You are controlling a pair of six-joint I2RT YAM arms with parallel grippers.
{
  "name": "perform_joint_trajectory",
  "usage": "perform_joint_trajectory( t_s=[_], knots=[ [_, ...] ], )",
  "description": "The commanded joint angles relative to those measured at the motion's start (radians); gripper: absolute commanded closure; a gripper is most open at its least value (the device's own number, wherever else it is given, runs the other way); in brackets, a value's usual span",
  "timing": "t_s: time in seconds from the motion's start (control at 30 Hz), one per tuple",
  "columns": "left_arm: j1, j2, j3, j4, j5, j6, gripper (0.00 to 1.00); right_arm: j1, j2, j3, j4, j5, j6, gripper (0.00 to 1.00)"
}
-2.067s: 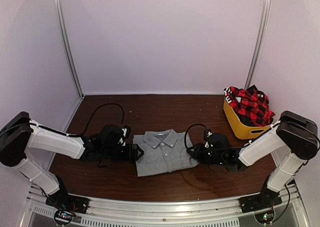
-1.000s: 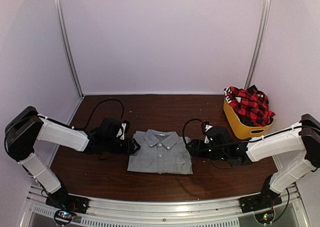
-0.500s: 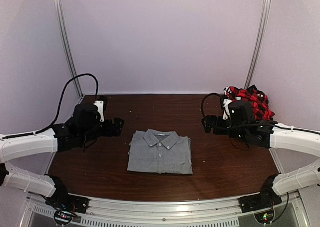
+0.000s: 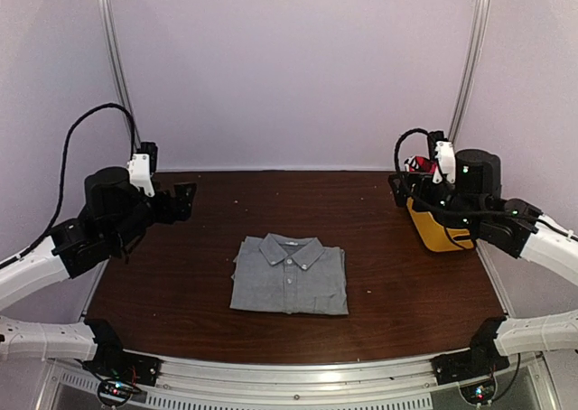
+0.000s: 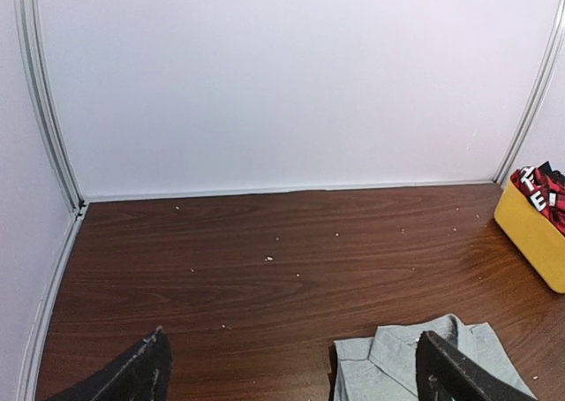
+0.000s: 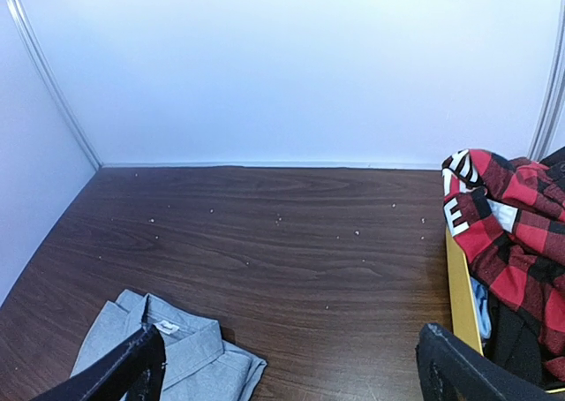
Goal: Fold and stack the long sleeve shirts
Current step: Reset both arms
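The light-grey long sleeve shirt [image 4: 289, 276] lies folded in a neat rectangle, collar toward the back, at the middle of the brown table. It also shows in the left wrist view [image 5: 388, 374] and in the right wrist view [image 6: 181, 355]. A red-and-black plaid shirt [image 6: 508, 233] is heaped in the yellow tub [image 4: 438, 234] at the right, mostly hidden behind my right arm in the top view. My left gripper [image 4: 185, 196] hangs raised at the far left, open and empty [image 5: 291, 348]. Over by the tub, my right gripper [image 4: 397, 187] is also raised, open and empty [image 6: 291, 335].
White walls with metal corner rails [image 4: 122, 85] close in the table at the back and sides. Small pale crumbs dot the tabletop [image 5: 265, 260]. The tub's rim [image 6: 457, 286] is close beside my right gripper's finger.
Both grippers let go of the grey shirt's sides and opened. Both arms then drew back, upward and outward. The shirt stays folded at the centre.
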Motion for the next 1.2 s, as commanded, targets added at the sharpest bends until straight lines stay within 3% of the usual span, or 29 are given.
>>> perform_joint_trajectory(
  t_s=[0.0,0.17,1.17],
  knots=[
    [0.005,-0.115,-0.078,0.088,-0.017,0.055,0.02,-0.005,-0.08,-0.054,0.025,0.053,-0.041,0.0],
    [0.005,-0.162,-0.127,0.094,-0.023,0.039,0.02,-0.004,-0.123,-0.12,0.071,0.066,-0.034,0.0],
    [0.006,-0.131,-0.115,0.076,-0.038,0.038,0.02,-0.004,-0.113,-0.137,0.069,0.056,-0.028,0.0]
  ],
)
